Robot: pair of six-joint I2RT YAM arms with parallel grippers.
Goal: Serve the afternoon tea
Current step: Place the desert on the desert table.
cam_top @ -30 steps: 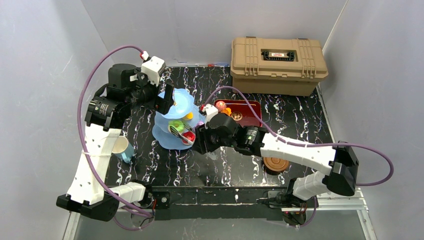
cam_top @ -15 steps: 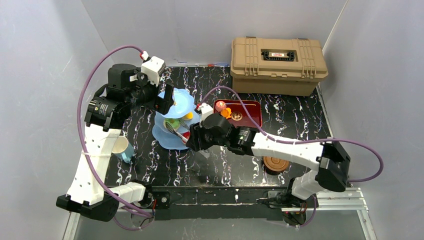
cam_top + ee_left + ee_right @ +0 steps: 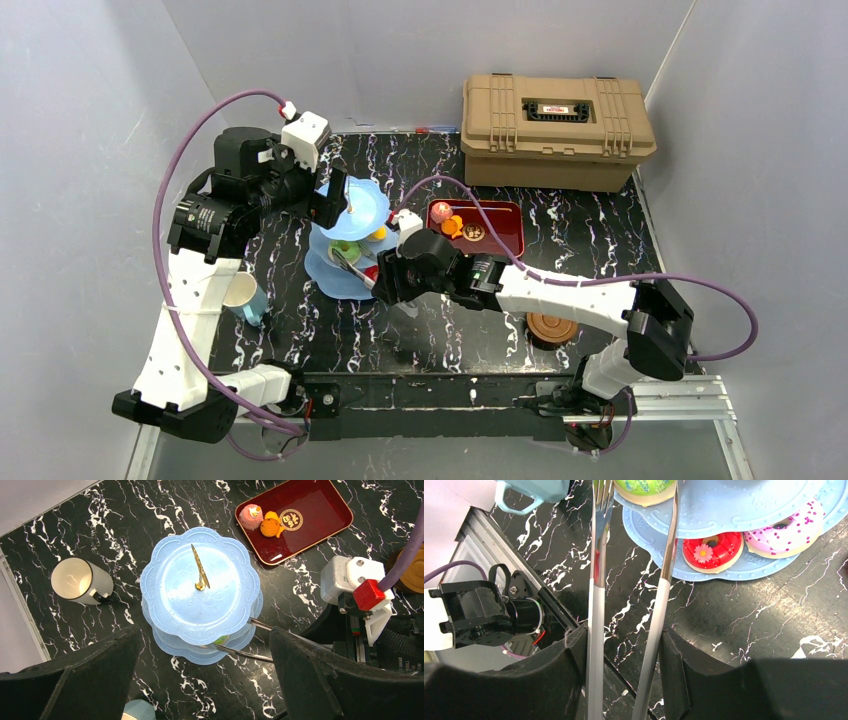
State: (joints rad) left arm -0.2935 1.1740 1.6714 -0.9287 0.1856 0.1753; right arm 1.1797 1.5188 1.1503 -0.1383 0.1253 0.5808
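The light blue three-tier stand stands left of centre. My right gripper is shut on the metal tongs. The tong tips straddle a green donut on the middle tier. A red donut and a pink sprinkled one lie on the bottom tier. My left gripper hangs wide open above the stand, holding nothing. A silvery-beige cup lies beyond the stand. A white-and-teal cup is at its left.
The dark red tray holds a pink cake and an orange piece. A brown saucer sits near the front right. A tan case stands at the back.
My right arm has pushed left toward the stand, carrying the green donut in the tongs in under the top plate. The left arm has not moved.
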